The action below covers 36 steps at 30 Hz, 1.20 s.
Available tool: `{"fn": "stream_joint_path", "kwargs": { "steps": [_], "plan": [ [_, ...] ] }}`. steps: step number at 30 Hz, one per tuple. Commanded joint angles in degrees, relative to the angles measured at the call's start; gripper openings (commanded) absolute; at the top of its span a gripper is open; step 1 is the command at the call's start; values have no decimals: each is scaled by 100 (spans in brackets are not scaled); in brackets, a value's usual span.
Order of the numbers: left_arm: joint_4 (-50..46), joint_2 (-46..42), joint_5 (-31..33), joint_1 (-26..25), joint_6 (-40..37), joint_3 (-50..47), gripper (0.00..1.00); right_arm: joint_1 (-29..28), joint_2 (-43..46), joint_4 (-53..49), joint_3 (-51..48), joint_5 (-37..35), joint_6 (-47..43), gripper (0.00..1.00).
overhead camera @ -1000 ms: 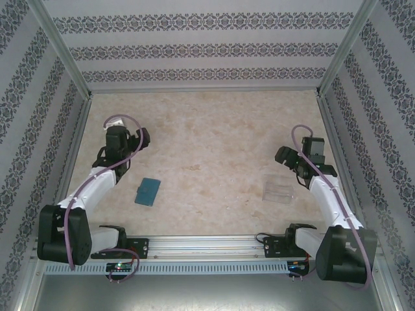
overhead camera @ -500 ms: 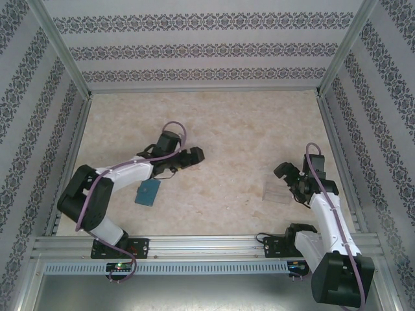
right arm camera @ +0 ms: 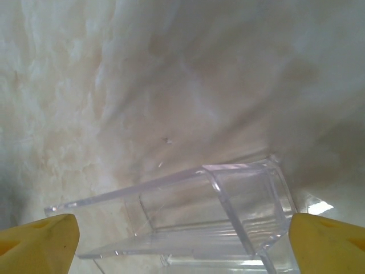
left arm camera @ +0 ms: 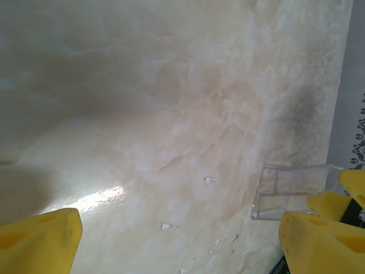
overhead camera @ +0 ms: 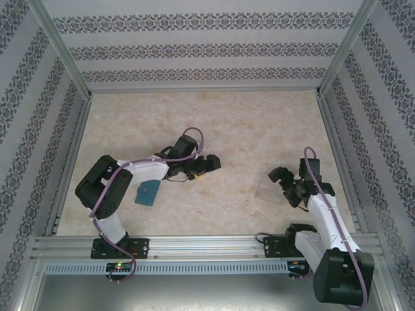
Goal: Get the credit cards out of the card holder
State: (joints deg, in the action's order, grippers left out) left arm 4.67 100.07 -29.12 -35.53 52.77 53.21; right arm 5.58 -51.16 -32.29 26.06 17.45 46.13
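Both left end effector and right end effector are shown released above a marbled counter enclosed by patterned walls.

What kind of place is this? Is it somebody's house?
Probably not a house; it looks like a robot practice booth. A left arm and a right arm are bolted to a metal rail at the near edge of the marble-look table, and patterned wall panels box it in.
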Motion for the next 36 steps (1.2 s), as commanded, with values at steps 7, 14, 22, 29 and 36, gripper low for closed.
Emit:
{"fn": "stream_joint_path", "kwargs": {
  "steps": [7,14,22,29,36],
  "plan": [
    [-361,-118,70,22,-147,266,89,-786,-336,381,14,-298,506,89],
    [-428,-241,92,137,-177,157,89,-1308,-804,598,232,-738,753,84],
    [-765,-568,172,458,-382,50,89,-1911,-1617,797,712,-1214,888,77],
    [-1065,-946,231,806,-547,-106,89,-2338,-2431,1042,1257,-1475,1001,74],
    [-1489,-1354,261,1209,-747,-214,89,-2727,-3538,1275,2141,-1577,1031,72]
  ]
}}
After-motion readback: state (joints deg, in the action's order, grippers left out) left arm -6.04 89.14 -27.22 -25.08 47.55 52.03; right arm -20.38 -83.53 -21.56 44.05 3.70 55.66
